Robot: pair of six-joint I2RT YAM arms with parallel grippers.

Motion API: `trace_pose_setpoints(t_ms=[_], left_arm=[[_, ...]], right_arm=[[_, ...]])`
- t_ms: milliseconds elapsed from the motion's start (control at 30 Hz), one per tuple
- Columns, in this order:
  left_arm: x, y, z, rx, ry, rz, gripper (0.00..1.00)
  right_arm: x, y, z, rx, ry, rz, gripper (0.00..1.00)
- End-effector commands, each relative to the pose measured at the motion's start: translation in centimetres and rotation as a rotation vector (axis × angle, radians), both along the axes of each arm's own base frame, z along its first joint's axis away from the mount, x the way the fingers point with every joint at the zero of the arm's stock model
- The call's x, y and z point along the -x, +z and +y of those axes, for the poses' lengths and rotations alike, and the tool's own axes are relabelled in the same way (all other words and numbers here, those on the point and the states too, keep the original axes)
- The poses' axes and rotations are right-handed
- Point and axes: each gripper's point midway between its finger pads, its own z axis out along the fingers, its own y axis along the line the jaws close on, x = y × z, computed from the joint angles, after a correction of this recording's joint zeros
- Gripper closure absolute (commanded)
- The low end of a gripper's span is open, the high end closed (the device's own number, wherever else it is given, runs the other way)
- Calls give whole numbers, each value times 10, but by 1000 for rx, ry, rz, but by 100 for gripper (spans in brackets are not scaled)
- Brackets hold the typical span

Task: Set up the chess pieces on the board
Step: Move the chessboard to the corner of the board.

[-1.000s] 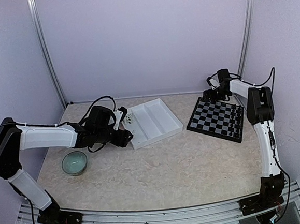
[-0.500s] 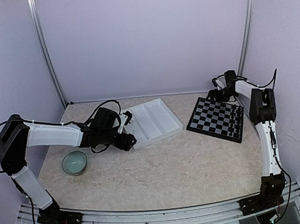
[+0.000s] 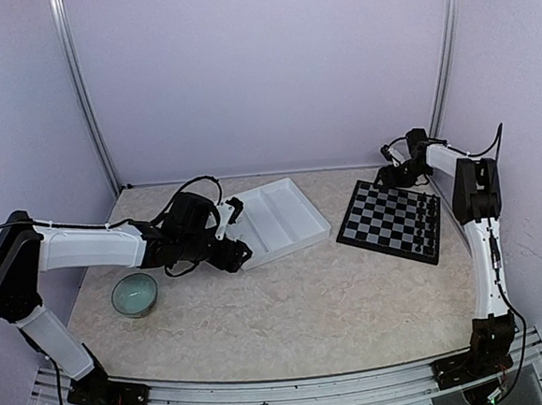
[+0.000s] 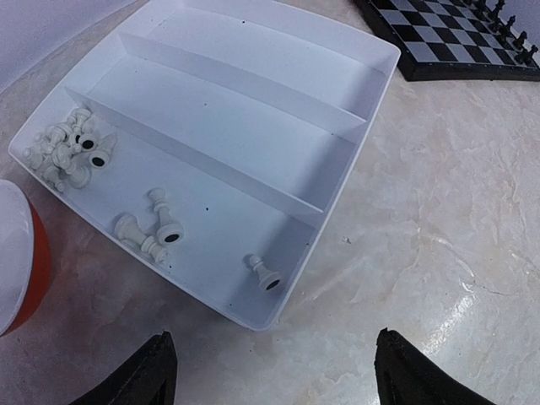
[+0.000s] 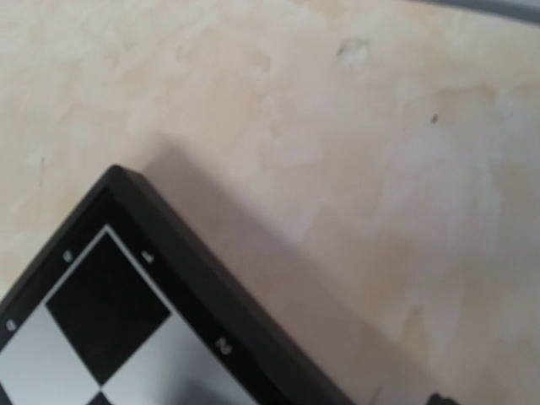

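**Left wrist, right wrist and overhead views.** My left claw point(image 4: 274, 381) hangs released and empty above the marbled beige desk point(image 3: 316, 302). It is just off the near wall of the white three-compartment plastic tray point(image 4: 228, 143). Its dark fingers point(image 4: 159, 371) stand wide apart with nothing between them.

The tiny cream chess pieces point(image 4: 69, 150) lie only in the tray compartment nearest this claw. Most are heaped in one corner and a few sit midway. A lone cream pawn point(image 4: 264, 273) lies tipped on its side near the other end.

The flat black-and-grey checkered chessboard point(image 4: 439, 51) lies on the desk apart from the tray, with tiny black chess pieces point(image 4: 504, 25) along one edge. My right claw point(image 3: 388, 175) sits at the board's far corner, and it is released.

The step in hand, as I judge it, is moving and straightening the chessboard with my right claw. The next move calls for my right claw to pull the board nearer and turn it square, while my left claw waits.
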Motion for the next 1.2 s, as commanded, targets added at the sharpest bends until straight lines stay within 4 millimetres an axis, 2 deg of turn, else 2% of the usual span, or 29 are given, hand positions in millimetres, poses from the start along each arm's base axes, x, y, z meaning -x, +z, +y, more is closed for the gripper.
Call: trace_pose_setpoints(t_ms=[0,100,333,533,600,700,1000,1167], left_arm=[[0,25,-8,43,-8,-32,20],[0,30,-10,58,-9,-36,20],[2,41,-10,79,-11,-53,20],[4,46,-12,92,-8,-59,20],[4,47,-13,94,-4,-61,20],[3,49,-14,103,0,-60,20],[-4,47,-16,118,47,-33,20],[-6,41,-15,101,62,-22,20]], right_arm=[[69,-49,11,-51,28,309,24],[83,-51,14,-67,51,339,28],[121,-43,22,-59,88,368,34],[173,-43,29,-30,130,411,37],[192,-43,45,-9,177,423,38],[217,-45,55,33,232,439,39],[257,-39,82,101,353,433,43],[290,-37,105,136,445,442,44]])
